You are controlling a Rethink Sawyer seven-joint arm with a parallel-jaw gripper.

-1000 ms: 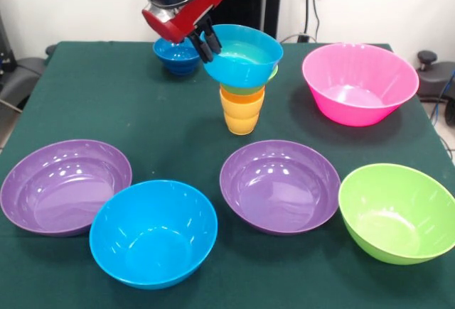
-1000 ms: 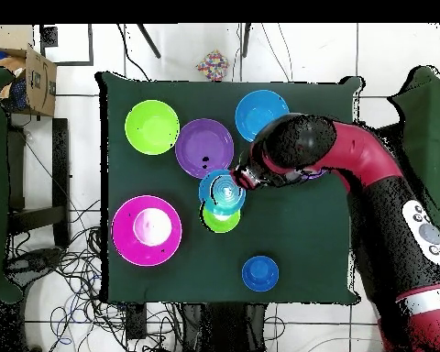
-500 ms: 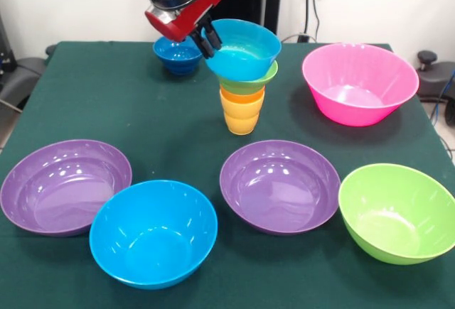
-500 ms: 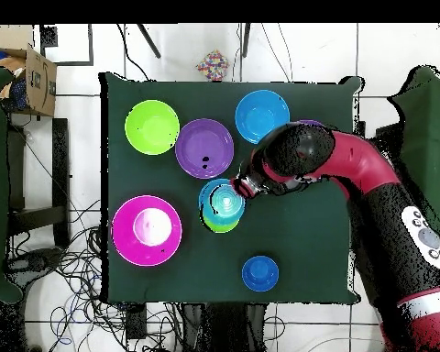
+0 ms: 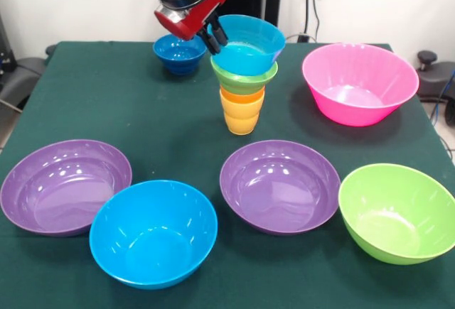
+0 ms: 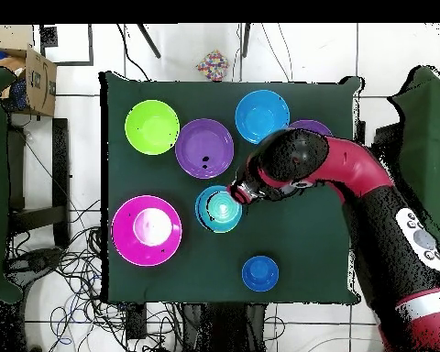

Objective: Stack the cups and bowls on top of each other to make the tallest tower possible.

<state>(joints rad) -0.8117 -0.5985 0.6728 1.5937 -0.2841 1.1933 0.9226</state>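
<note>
The tower (image 5: pixel 242 89) is standing upright mid-table (image 5: pixel 106 103): orange cup (image 5: pixel 242 96) nesting in the yellow cup (image 5: pixel 241 118), small green bowl (image 5: pixel 244 79) above, light blue bowl (image 5: pixel 249 45) tilting on top. The arm's fingers (image 5: pixel 214 36) are pinching the light blue bowl's rim, reaching down at a slant.
</note>
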